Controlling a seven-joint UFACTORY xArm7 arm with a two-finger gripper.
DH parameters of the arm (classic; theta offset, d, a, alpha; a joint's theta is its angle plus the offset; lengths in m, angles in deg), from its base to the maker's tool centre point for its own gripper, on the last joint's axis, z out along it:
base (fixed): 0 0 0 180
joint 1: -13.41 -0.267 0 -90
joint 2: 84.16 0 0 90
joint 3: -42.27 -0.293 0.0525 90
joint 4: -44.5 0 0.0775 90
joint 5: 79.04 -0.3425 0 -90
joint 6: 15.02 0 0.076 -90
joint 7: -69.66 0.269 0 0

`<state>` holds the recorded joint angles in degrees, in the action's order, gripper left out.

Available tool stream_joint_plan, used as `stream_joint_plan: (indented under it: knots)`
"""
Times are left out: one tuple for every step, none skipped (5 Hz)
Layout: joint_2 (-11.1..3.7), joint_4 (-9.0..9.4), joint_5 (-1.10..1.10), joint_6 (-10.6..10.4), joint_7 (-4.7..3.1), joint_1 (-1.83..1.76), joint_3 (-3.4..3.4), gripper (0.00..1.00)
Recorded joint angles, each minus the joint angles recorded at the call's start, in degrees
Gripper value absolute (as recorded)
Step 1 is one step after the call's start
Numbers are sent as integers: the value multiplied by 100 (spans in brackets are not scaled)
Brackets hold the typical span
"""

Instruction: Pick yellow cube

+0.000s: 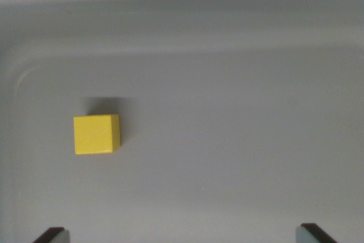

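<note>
Though spread wide with both tips showing at the frame's bottom corners, pincer [185, 234] grips nothing. Yellow cube [96, 134] flat on grey tray [239, 83], toward wrist view's left, off-centre; likely needs sideways shift before descending.

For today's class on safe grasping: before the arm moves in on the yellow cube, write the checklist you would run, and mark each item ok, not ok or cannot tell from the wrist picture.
1. Yellow cube in full view: ok.
2. Cube stands alone on the grey tray, nothing touching it: ok.
3. Gripper open, fingertips wide apart at the bottom edge: ok.
4. Cube centred between the fingertips: not ok, it sits toward the wrist view's left.
5. Gripper empty: ok.
6. Height above the cube: cannot tell.
</note>
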<state>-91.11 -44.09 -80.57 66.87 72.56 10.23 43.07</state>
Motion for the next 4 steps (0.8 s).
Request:
stream_joint_plan:
  knots:
    - [0,0,0,0,0,0,0,0]
    - [-162,97,24,-232,51,-51,-30,0]
    - [-162,97,24,-232,51,-51,-30,0]
    - [-334,198,49,-476,106,-104,-61,0]
